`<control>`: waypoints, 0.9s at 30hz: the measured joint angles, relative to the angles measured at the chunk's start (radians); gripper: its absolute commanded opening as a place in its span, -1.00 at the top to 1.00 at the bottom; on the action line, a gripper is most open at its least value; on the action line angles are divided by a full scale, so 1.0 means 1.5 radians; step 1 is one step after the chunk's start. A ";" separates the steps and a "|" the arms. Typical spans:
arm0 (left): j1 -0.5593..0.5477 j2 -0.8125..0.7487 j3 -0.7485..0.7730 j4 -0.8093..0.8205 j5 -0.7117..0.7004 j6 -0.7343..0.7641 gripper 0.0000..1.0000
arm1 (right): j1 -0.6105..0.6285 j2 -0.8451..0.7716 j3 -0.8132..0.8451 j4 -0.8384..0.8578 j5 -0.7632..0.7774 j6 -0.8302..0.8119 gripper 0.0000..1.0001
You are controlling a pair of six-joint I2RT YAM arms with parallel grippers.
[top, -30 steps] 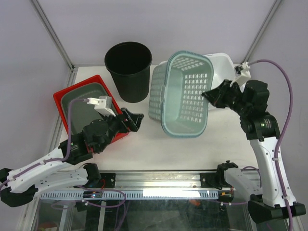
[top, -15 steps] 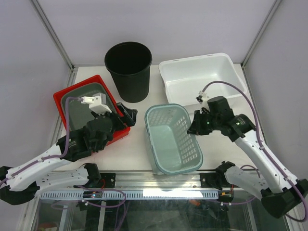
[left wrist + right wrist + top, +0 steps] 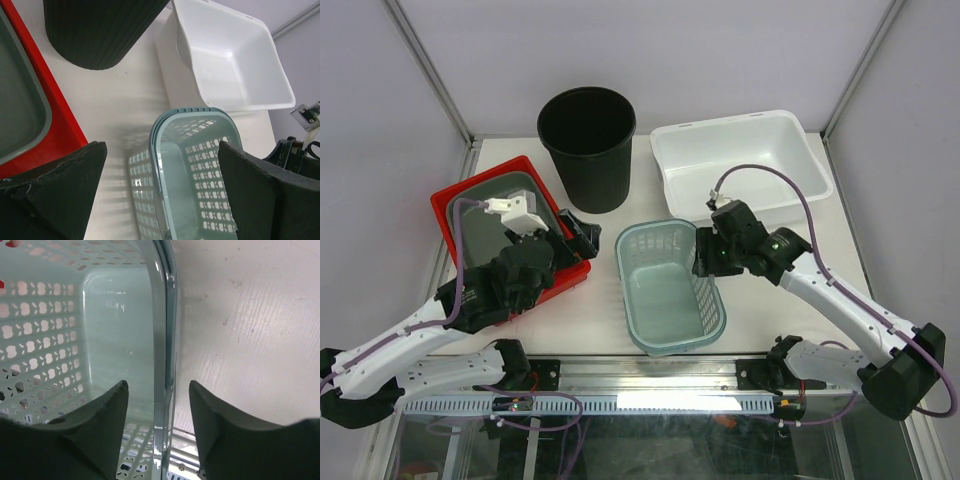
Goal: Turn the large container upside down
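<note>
The large container, a pale teal perforated basket (image 3: 670, 288), stands on the table's front middle with its opening facing up. My right gripper (image 3: 703, 258) is at its right rim, open, one finger inside the basket and one outside. In the right wrist view the rim (image 3: 164, 340) runs between the fingers (image 3: 107, 405) with a gap on each side. My left gripper (image 3: 582, 238) hangs open to the left of the basket, over the red tray's corner. The left wrist view shows the basket (image 3: 190, 170) ahead between wide-spread fingers (image 3: 65, 170), untouched.
A black bucket (image 3: 587, 148) stands at the back centre. A white tub (image 3: 810, 160) sits at the back right, just behind the right arm. A red tray (image 3: 445, 205) holding a grey tray (image 3: 485, 215) lies at the left. The table's front rail runs close below the basket.
The basket came down from a raised, tilted pose by the white tub to the front middle, opening up. The right gripper travelled with it and has now opened off the rim.
</note>
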 measured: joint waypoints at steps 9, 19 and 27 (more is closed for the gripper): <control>0.031 0.026 0.017 -0.028 0.030 -0.006 -0.98 | 0.004 0.000 0.124 -0.017 0.036 -0.006 -0.37; 0.316 0.048 0.026 -0.070 0.210 0.025 -0.98 | 0.256 0.124 0.267 0.007 0.100 0.052 -0.53; 0.381 0.060 0.031 -0.071 0.283 0.058 -0.98 | 0.377 0.262 0.268 0.001 0.139 0.120 -0.57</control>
